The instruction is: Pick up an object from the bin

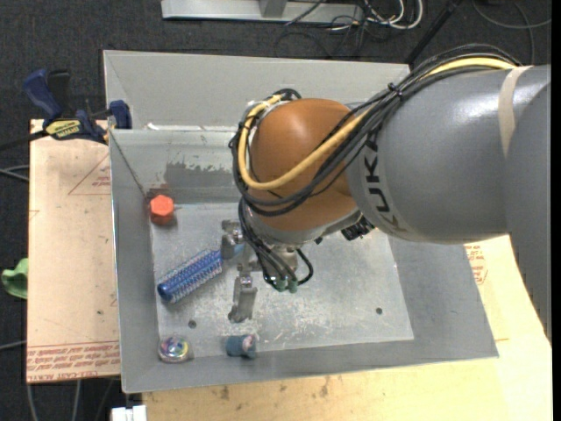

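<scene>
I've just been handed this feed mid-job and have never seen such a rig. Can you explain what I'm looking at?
One camera looks down into a grey metal bin from above and a little to one side. The big grey tube entering from the right is the robot arm. The orange dome and the cables across it belong to its wrist and are not loose items. Under the dome, its hand hangs low over the bin floor, just right of a blue ridged cylinder that lies slantwise. I cannot tell from here whether the hand grips anything. The other loose things are a small orange block towards the far left corner, and a shiny round thing and a small blue-grey thing by the near wall.
</scene>
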`<state>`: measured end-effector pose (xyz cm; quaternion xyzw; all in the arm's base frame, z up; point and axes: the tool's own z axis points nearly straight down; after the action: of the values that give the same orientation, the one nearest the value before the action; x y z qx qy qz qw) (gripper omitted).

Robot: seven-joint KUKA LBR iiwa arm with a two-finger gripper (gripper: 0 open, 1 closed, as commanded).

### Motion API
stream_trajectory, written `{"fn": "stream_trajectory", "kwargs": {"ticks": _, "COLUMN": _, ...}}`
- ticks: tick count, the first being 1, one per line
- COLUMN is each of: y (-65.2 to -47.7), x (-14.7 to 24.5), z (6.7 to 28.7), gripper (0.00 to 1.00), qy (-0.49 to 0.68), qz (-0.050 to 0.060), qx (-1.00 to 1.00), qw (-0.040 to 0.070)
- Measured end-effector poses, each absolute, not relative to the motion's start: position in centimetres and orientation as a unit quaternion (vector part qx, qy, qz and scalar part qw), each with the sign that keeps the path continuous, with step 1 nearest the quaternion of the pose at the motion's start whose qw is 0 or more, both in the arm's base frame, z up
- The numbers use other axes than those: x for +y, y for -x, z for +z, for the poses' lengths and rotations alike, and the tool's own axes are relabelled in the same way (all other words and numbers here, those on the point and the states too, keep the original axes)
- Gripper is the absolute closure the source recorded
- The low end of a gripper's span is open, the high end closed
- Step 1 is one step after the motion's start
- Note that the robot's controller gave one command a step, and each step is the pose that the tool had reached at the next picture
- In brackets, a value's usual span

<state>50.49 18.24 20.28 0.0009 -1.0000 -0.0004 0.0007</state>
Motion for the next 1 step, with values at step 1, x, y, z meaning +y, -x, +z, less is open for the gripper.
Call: {"fn": "stream_trajectory", "kwargs": {"ticks": 1, "y": -57.67, "x": 17.57, "z": 8.3, "gripper": 0.0, "qy": -0.032, "qz": 0.0, "qx": -0.999, "qw": -0.001}}
